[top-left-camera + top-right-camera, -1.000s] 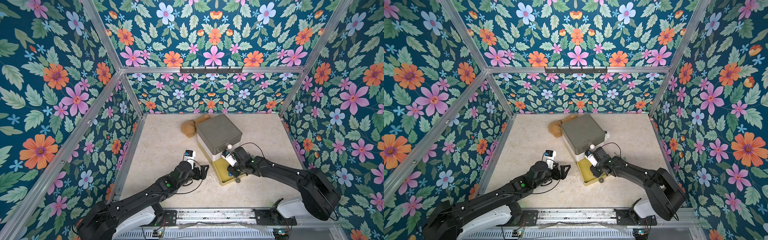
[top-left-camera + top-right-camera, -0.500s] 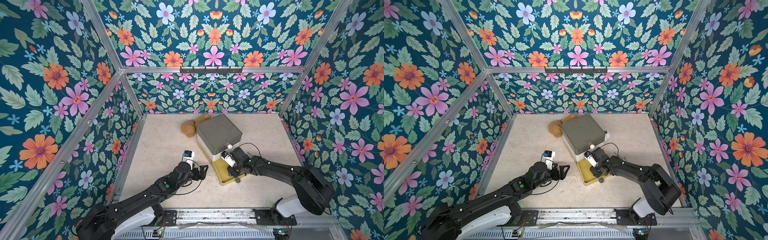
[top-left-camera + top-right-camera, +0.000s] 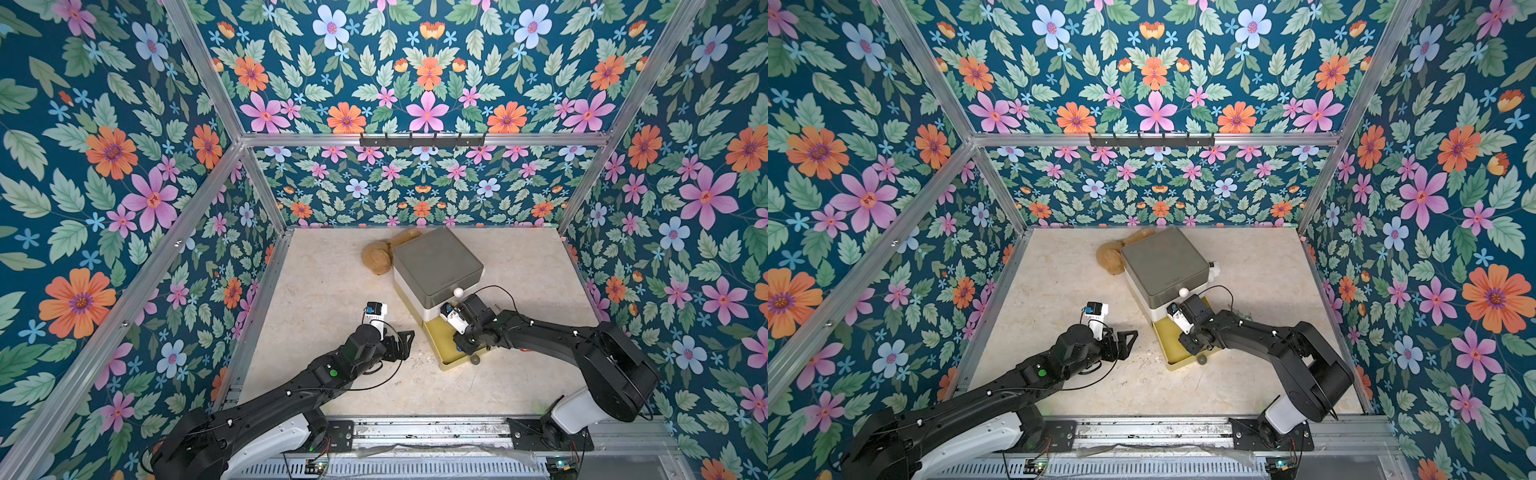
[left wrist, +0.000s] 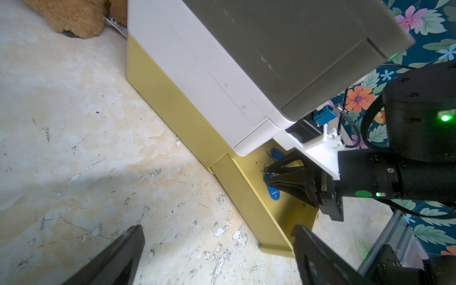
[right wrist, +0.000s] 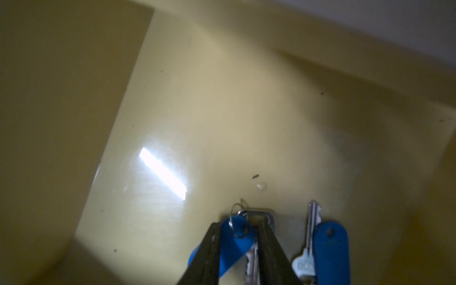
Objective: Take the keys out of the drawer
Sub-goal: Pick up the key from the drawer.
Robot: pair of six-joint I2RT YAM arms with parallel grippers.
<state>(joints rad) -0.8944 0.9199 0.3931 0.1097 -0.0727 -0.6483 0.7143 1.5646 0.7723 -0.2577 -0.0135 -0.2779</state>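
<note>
Dark teal walls (image 3: pixel 124 187), leaf-and-flower print: green leaves, pink, orange, pale blue blooms. Silver frame bars (image 3: pixel 299 139). Mottled beige floor (image 3: pixel 332 291). Grey-topped, white-sided cabinet (image 3: pixel 436 262); mustard-yellow drawer (image 4: pixel 246 197). Silver keys (image 5: pixel 313 218), 2 blue tags (image 5: pixel 332 249). Tan plush toy (image 3: pixel 376 259), upper centre. Black arms (image 3: pixel 291 392).

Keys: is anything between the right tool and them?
Nothing visible. The right tool straddles one blue-tagged key on the floor of the open drawer; a second blue-tagged key lies apart, beside it.
</note>
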